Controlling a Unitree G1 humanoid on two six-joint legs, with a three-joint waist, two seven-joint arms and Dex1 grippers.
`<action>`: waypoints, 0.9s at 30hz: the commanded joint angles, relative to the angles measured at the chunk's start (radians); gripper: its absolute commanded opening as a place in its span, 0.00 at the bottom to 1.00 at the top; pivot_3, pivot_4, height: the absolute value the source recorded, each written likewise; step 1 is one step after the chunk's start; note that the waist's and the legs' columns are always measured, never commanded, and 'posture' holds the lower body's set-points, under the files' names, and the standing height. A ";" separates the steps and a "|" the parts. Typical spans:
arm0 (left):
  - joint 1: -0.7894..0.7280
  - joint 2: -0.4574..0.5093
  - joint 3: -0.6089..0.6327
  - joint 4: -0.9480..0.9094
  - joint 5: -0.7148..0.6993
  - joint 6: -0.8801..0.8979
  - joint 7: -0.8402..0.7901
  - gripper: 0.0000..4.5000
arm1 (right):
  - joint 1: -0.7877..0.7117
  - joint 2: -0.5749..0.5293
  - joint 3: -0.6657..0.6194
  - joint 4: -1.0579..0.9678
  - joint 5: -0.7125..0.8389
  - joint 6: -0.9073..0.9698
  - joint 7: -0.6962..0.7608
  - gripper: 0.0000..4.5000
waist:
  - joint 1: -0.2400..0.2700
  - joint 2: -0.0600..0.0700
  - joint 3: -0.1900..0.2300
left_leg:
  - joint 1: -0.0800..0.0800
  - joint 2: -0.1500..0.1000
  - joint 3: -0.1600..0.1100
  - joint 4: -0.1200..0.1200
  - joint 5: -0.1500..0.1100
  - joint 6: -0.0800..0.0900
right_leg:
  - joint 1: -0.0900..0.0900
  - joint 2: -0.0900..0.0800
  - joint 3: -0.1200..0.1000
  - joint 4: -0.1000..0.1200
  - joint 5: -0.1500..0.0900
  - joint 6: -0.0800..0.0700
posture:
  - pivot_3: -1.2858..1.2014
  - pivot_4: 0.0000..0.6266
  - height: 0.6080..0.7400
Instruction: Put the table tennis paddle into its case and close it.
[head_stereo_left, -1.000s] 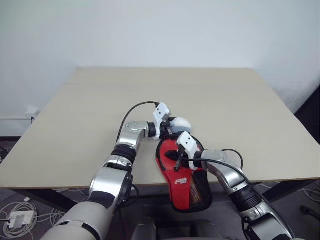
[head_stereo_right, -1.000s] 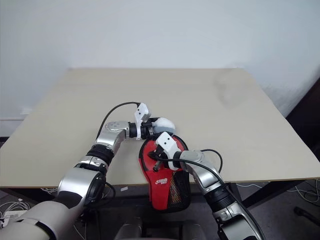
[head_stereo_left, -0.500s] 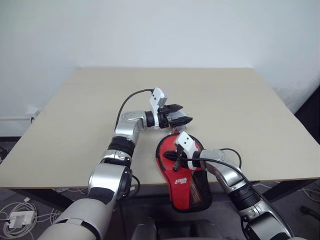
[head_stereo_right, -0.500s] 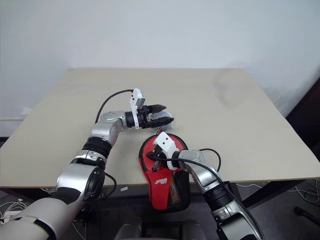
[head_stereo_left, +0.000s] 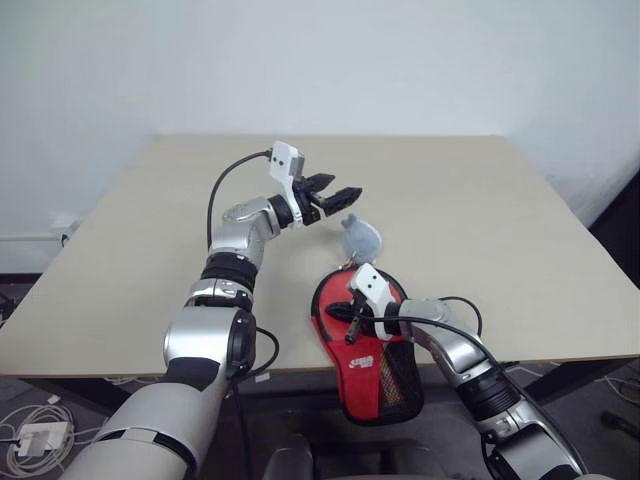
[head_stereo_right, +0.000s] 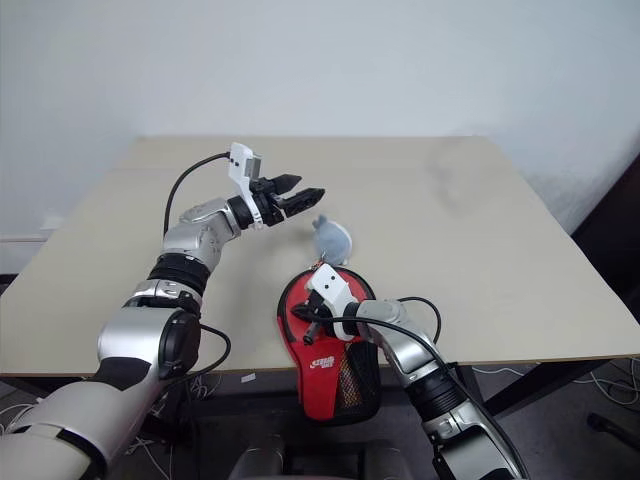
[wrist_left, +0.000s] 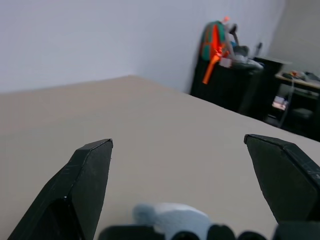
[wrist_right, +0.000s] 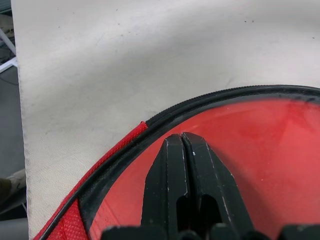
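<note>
Near the bench's front edge, the right hand (head_stereo_left: 349, 313) is kept shut, its fingertips pressed on the paddle (wrist_right: 280, 150), which lies red face up inside the case (head_stereo_left: 372, 375), the case's handle end overhanging that edge. The left hand (head_stereo_left: 333, 192) is spread wide and empty; over the last second it has been lifted off the case rim toward the bench's middle. A pale lump (head_stereo_left: 360, 236), earlier partly hidden by that hand, is now seen just behind the case. Closing the case appears not yet done.
</note>
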 joint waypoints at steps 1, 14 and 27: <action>0.031 0.006 -0.018 -0.084 -0.006 -0.017 -0.049 1.00 | 0.029 -0.005 0.033 0.007 -0.005 0.038 0.007 0.00 | 0.000 0.000 0.000 | 0.000 0.000 0.000 0.000 0.000 0.000 | 0.000 0.000 0.000 0.000 0.000 0.000 | 0.52 0.00 0.57; 0.467 0.054 -0.097 -0.711 -0.101 0.208 -0.110 0.72 | -0.053 -0.175 -0.116 -0.270 0.113 0.211 0.070 0.44 | 0.001 0.000 0.001 | -0.002 0.000 0.000 0.001 0.000 0.000 | -0.002 0.000 0.000 0.002 0.001 -0.002 | 0.52 0.00 0.57; 0.663 0.049 -0.231 -0.915 -0.098 0.245 -0.073 0.01 | -0.400 -0.251 -0.210 0.048 0.100 0.091 0.080 1.00 | 0.001 0.001 0.001 | -0.001 0.000 0.001 0.001 0.000 0.000 | -0.002 0.000 0.001 0.002 0.002 -0.003 | 0.52 0.00 0.57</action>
